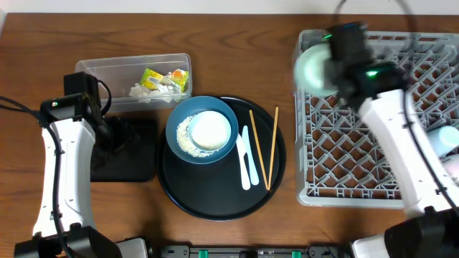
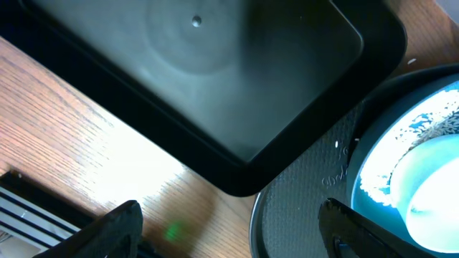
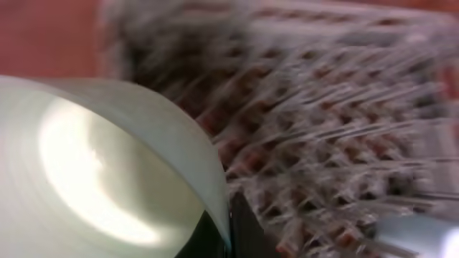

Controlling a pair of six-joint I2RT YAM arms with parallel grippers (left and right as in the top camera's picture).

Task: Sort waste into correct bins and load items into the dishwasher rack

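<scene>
Pale teal bowl (image 1: 313,68) sits over the upper-left corner of the dishwasher rack (image 1: 344,198) in the overhead view. Right gripper (image 1: 328,70) jaws pinch its rim; wrist view blurred. Left gripper (image 2: 237,231) jaws spread, above black rectangular tray (image 2: 215,93) on bench (image 1: 229,43).

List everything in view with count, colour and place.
clear tub: 1, back left
wrappers: 2, yellow-green, in tub
tissue: 1, white, in tub
rectangular tray: 1, black, left
round tray: 1, black, centre
blue bowl: 1, on round tray
rice: white, in blue bowl
white bowl: 1, in blue bowl
utensils: 2, white, round tray
chopsticks: 2, wooden, round tray
rack: 1, grey, right
teal bowl: 1, over rack
left gripper: open
right gripper: holding teal bowl
</scene>
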